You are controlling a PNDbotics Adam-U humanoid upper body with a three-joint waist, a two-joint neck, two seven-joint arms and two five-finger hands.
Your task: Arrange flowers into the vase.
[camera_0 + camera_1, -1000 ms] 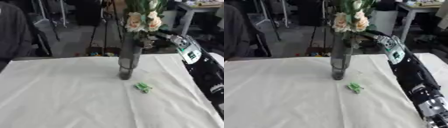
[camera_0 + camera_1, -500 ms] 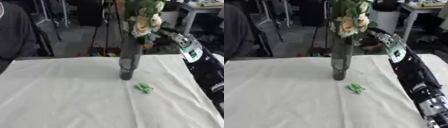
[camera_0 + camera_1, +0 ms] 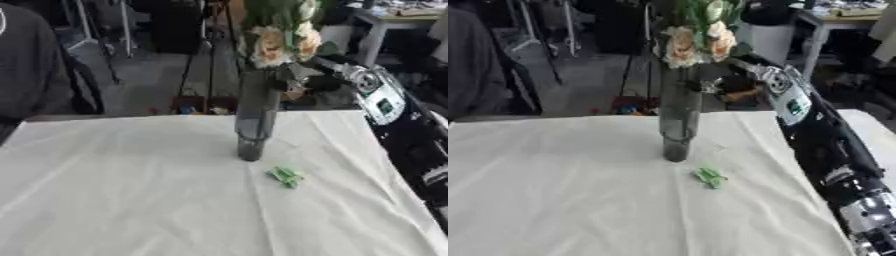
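one hand shows, the robot's right hand (image 3: 732, 86), reaching in from the 3 o'clock side, up by the rim of the vase (image 3: 678, 120). its dark fingers sit at the vase's upper side, just below the rim, but the blur hides whether they are curled round the vase or only beside it, so i cannot tell if the hand holds anything. the right arm (image 3: 833, 155) runs down from the hand toward 5 o'clock, black along most of its length, with a pale panel near the wrist carrying a small green patch; nothing on it can be read.

the tall dark vase stands upright on the white cloth (image 3: 131, 200), a little toward 12 o'clock from the table's middle. cream and peach blooms with green leaves stand up out of its mouth. at about 5 o'clock from the vase's foot, near it but apart, lies a small green scrap (image 3: 285, 176) on the cloth.
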